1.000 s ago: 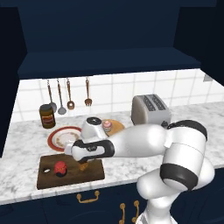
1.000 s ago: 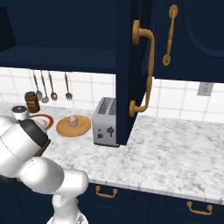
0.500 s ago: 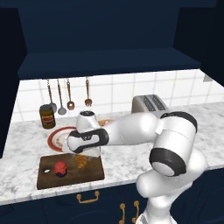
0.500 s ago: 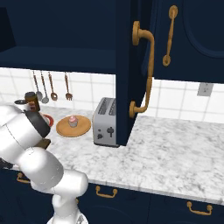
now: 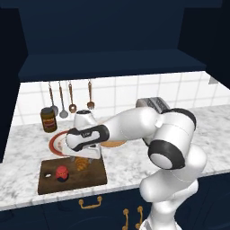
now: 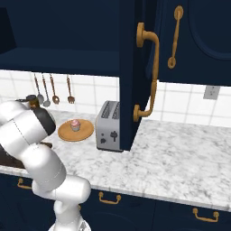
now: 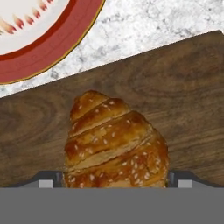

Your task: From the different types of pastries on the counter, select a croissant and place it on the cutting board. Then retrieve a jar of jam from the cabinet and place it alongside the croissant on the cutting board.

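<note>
1. The gripper [image 5: 82, 158] sits low over the board [image 5: 90, 179], fingers either side of the croissant [image 7: 114, 142]; whether they clamp it I cannot tell.
2. The croissant lies on the board, the jam jar [image 5: 61, 172] just beside it.
3. A red-rimmed plate [image 7: 48, 39] lies just beyond the board's edge.

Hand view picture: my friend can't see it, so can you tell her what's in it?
A golden-brown croissant dotted with seeds lies on a dark wooden cutting board, with the pincer straddling it, one fingertip at each side. Beyond the board lie the marbled counter and part of a red-rimmed plate.
</note>
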You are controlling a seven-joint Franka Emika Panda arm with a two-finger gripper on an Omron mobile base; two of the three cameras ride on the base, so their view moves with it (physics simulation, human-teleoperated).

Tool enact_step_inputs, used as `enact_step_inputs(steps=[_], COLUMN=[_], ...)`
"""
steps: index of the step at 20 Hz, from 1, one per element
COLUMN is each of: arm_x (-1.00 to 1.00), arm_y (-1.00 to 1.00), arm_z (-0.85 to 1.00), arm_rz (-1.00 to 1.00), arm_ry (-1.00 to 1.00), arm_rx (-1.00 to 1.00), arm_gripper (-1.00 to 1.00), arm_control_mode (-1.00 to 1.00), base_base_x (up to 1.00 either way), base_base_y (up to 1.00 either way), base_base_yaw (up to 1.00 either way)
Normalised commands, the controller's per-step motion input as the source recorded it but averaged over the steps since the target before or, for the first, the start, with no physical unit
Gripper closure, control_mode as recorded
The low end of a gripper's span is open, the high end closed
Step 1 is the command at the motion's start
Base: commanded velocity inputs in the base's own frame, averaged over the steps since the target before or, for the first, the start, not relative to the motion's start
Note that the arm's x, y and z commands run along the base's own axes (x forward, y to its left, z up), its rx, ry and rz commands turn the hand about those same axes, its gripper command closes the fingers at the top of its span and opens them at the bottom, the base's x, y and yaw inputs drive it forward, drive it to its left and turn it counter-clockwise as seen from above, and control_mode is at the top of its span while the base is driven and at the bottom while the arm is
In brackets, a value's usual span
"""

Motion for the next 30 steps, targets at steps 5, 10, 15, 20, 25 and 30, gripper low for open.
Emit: enact_step_inputs(steps=[5,10,15,20,25,30], arm_x=[-0.21,-0.26,-0.25,-0.81,-1.00,-1.00], arm_y=[-0.01,-0.18,-0.34,-0.17,0.00,0.00], arm_z=[-0.06,0.10,0.37,0.27,-0.02,-0.10], arm_rz=[0.00,0.00,0.00,0.00,0.01,0.04], arm_ry=[0.00,0.00,0.00,-0.04,-0.14,-0.16], arm_rx=[0.00,0.02,0.09,0.05,-0.05,-0.13], arm_gripper=[-1.00,-1.00,-1.00,-1.00,-1.00,-1.00], arm_control_mode=[-1.00,-1.00,-1.00,-1.00,-1.00,-1.00], base_base_x=[0.00,0.00,0.00,0.00,0.00,0.00], base_base_y=[0.00,0.00,0.00,0.00,0.00,0.00], base_base_yaw=[0.00,0.00,0.00,0.00,0.00,0.00])
